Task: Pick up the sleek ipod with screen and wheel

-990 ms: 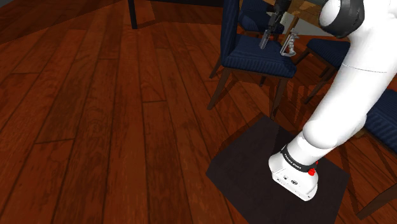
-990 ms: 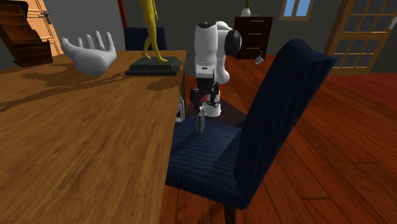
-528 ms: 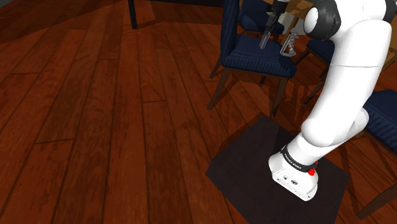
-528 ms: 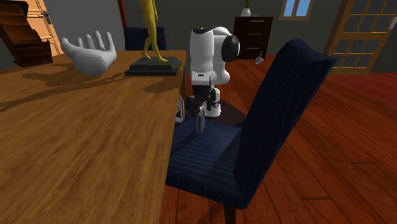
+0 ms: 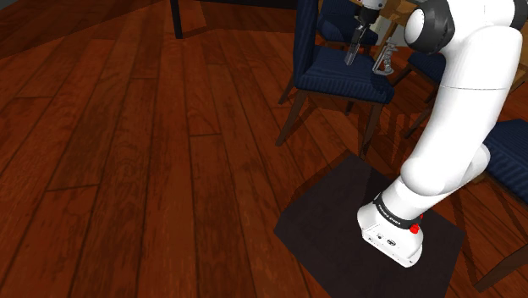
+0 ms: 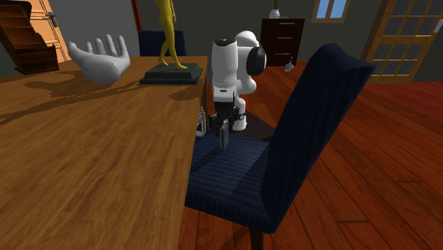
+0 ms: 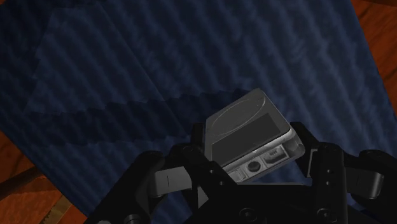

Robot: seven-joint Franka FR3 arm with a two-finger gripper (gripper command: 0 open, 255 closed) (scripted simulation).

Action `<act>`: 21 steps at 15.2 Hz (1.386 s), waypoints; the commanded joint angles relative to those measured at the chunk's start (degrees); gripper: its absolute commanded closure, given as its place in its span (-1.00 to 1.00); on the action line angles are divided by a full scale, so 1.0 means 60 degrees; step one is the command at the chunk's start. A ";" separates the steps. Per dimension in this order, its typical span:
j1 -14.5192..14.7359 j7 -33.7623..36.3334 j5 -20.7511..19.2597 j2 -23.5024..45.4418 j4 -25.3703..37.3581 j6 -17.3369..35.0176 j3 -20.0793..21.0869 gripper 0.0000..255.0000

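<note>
A black gripper (image 7: 252, 160) pinches a grey iPod (image 7: 245, 124) between its fingers. Both are over a dark blue chair seat (image 7: 127, 76).

No legible text, number, brand or sign logged in any view.

Closest candidates:
- The dark band (image 5: 391, 209) around the foot of the arm (image 5: 461, 110), at about 4 o'clock in the shoulder view, carries a row of tiny pale marks. We cannot read them.
- The ipod (image 7: 247, 127) has a small grey patch beside the sockets on its end face, with faint marks on it. We cannot make those out either.
</note>
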 commanded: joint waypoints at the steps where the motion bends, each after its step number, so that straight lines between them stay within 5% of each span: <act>1: 0.0004 0.0000 0.0000 0.0005 -0.0020 0.0008 0.0003 1.00; 7: -0.0008 -0.0012 0.0004 0.0010 -0.0005 -0.0003 0.0000 1.00; 21: -0.0632 0.0036 0.0298 0.0665 0.2866 -0.2213 0.0033 1.00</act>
